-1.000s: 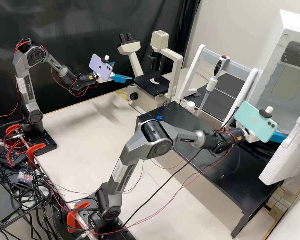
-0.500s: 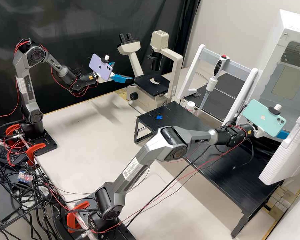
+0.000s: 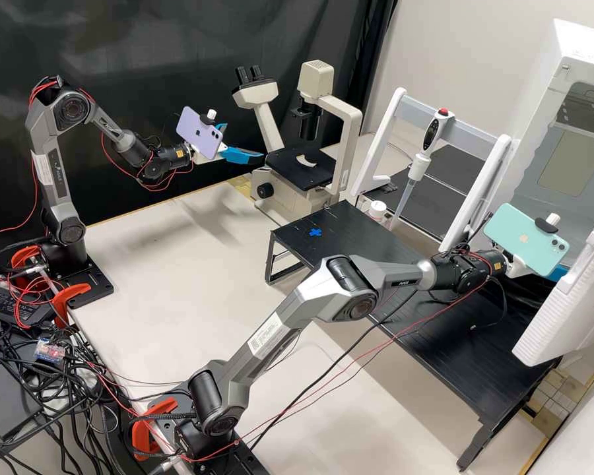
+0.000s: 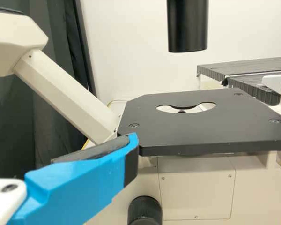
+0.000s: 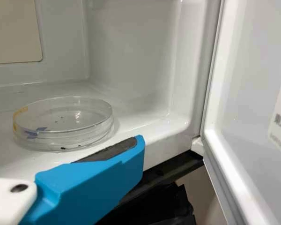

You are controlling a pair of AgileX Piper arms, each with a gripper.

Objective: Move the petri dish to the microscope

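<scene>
Right wrist view: petri dish [image 5: 64,124] near hand [image 3: 558,272]

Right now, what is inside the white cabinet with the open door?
A clear petri dish sits on the floor; the part behind the right arm's blue finger is covered, so unknown.

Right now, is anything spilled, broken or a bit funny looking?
I see nothing spilled or broken. The heap of cables at the high view's left edge looks messy, all tangled up. The dish sits flat inside the white box, but has little dark specks. I can't tell what they are.
</scene>
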